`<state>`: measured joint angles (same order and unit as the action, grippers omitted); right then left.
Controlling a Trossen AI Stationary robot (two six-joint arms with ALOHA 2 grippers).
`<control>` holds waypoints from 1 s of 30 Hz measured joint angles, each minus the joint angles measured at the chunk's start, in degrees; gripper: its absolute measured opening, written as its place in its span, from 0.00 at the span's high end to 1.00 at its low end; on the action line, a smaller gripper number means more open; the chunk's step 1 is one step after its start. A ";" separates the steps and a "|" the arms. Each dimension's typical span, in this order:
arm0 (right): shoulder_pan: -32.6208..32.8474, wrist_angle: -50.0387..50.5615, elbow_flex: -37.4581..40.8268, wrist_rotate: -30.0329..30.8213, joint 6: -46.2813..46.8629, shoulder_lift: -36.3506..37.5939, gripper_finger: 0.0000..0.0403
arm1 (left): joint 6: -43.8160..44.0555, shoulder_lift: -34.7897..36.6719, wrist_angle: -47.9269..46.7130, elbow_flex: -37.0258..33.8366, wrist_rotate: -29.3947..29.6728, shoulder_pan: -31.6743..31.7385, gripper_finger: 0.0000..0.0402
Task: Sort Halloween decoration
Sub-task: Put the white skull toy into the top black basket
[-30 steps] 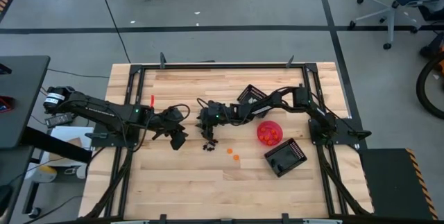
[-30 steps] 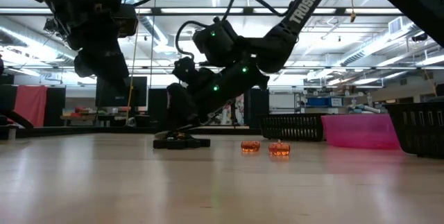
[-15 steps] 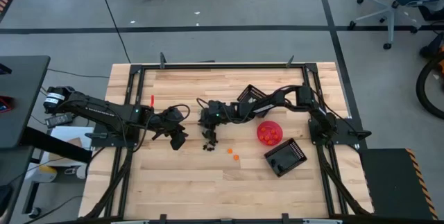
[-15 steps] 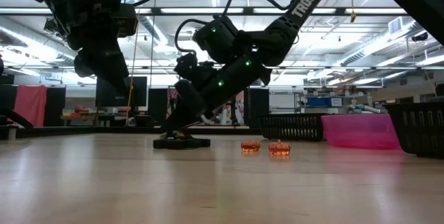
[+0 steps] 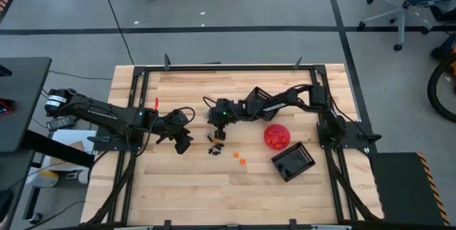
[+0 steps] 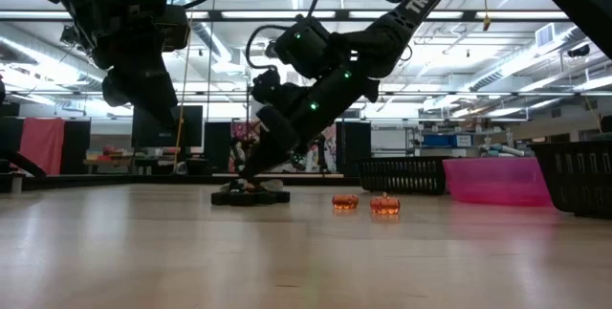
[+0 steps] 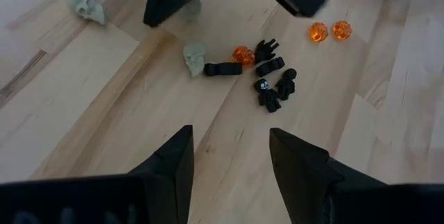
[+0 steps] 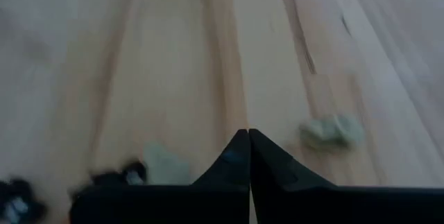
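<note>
the trinkets (image 7: 260, 71) lie in a cluster on the table (image 5: 185, 187). right gripper (image 5: 218, 132) hangs just above the cluster, jaws shut, seemingly empty; left gripper (image 5: 182, 143) waits beside, jaws part open.

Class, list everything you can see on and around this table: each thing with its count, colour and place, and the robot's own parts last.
table: one, light wood, inside a black frame
black trinkets: five, black, clustered mid-table
orange trinkets: three loose, orange, one in the cluster, a pair apart; more in the bowl
pale trinkets: at least two, whitish-grey, one by the cluster, one farther off
bowl: one, pink, on the table's right side
baskets: two, black slatted, one beside the bowl, one behind it
left gripper: open, beside the cluster
right gripper: shut, at the cluster's edge
</note>
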<state>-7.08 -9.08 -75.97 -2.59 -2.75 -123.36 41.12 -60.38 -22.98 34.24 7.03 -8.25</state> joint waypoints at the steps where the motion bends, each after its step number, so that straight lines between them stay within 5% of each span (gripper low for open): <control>1: -0.20 0.98 0.06 -0.03 0.40 0.13 0.98 | 0.02 0.00 0.00 0.00 0.00 0.00 0.60; 19: -1.15 19.22 0.17 -2.87 -0.69 7.93 0.58 | 0.00 0.02 0.58 0.00 0.00 0.00 0.60; 30: 0.79 12.55 5.89 -1.03 0.82 7.19 0.47 | 0.24 0.02 1.62 0.00 0.00 0.00 0.60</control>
<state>-6.28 3.47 -70.08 -3.62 -1.93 -116.16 41.36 -60.36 -21.37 34.24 7.03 -8.25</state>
